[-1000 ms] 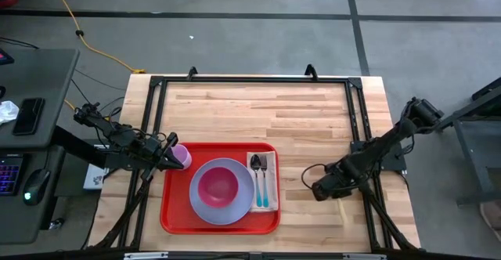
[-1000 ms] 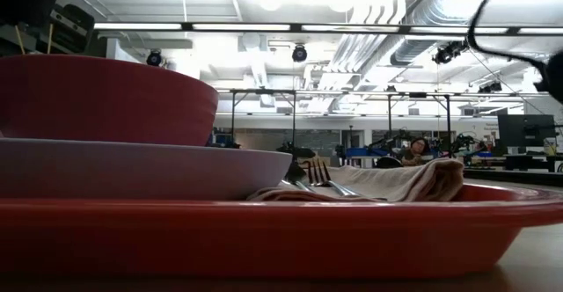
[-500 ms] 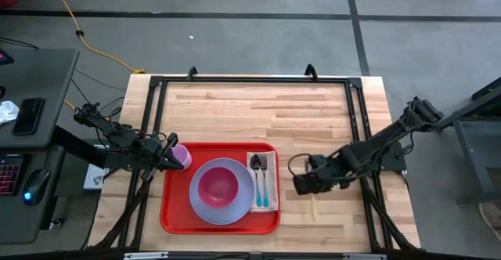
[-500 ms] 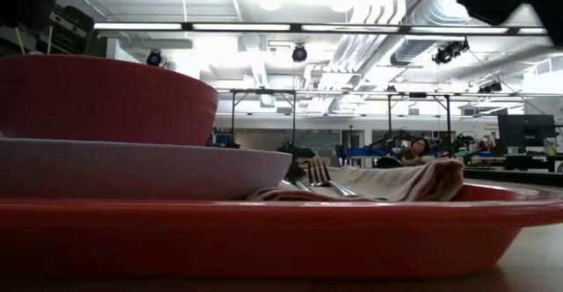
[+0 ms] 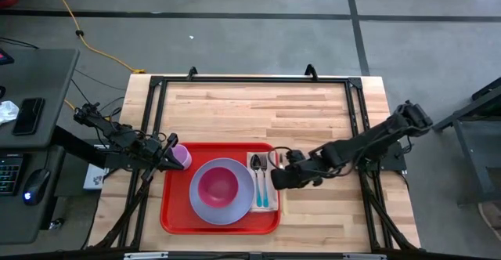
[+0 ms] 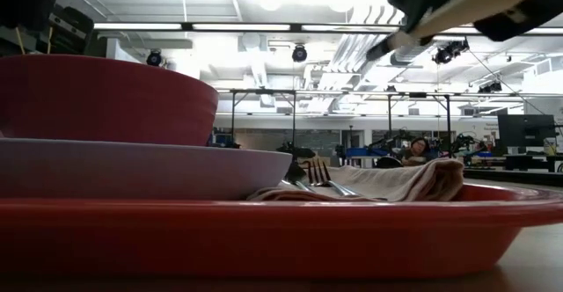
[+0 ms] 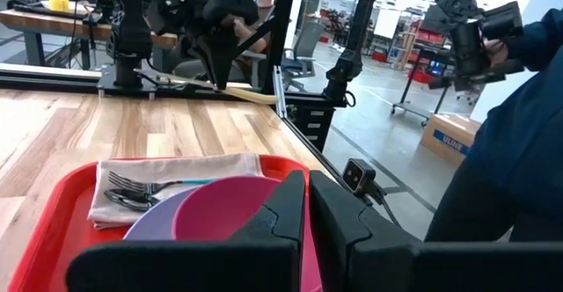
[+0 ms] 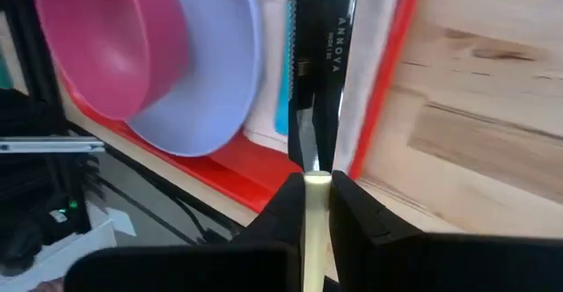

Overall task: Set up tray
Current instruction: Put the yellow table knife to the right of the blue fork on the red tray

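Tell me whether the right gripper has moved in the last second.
Yes. The right gripper travelled leftward across the table, reaching the red tray's right edge.

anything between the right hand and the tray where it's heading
Nothing visible does. The right hand, shut on a knife, hangs over the tray's right edge. Under it lies only the napkin with a fork and spoon.

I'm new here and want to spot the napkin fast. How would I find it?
Look at the red tray on the wooden table. Along its right edge, beside the lilac plate, lies a tan napkin; only it has cutlery on it.
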`<state>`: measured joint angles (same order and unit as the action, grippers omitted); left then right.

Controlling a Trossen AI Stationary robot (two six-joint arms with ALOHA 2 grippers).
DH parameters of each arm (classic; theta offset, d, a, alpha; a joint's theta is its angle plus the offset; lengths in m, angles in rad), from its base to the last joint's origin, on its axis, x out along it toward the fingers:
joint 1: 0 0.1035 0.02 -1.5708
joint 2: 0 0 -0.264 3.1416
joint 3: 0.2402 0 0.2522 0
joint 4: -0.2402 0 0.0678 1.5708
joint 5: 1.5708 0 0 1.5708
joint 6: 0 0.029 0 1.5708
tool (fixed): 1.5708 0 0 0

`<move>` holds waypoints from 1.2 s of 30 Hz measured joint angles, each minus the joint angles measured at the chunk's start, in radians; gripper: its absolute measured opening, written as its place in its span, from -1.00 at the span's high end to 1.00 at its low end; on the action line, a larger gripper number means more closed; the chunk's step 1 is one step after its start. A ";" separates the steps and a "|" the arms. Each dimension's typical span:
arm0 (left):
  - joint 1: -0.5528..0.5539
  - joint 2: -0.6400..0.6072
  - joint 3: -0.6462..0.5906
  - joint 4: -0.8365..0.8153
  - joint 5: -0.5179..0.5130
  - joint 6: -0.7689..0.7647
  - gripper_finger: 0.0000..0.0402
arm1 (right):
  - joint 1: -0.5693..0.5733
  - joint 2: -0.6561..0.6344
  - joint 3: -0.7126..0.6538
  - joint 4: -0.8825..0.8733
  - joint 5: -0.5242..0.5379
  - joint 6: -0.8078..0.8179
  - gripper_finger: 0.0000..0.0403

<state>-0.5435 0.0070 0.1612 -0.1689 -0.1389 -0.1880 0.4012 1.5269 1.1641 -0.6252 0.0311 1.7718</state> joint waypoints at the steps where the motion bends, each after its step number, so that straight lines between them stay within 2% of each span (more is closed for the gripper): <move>1: 0.000 0.000 0.000 0.000 0.000 0.000 0.76 | -0.003 0.005 0.000 0.013 0.000 0.000 0.92; 17: 0.000 0.000 0.000 -0.013 0.033 0.000 0.76 | -0.059 0.029 0.000 0.077 0.090 -0.034 0.92; 30: 0.000 0.000 0.000 -0.012 0.033 0.020 0.76 | -0.127 0.171 0.000 0.125 0.042 -0.090 0.92; 36: 0.000 0.000 0.000 -0.012 0.034 0.026 0.76 | -0.134 0.199 0.000 0.127 0.011 -0.083 0.92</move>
<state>-0.5437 0.0067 0.1612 -0.1806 -0.1048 -0.1619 0.2676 1.7257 1.1641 -0.4983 0.0418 1.6888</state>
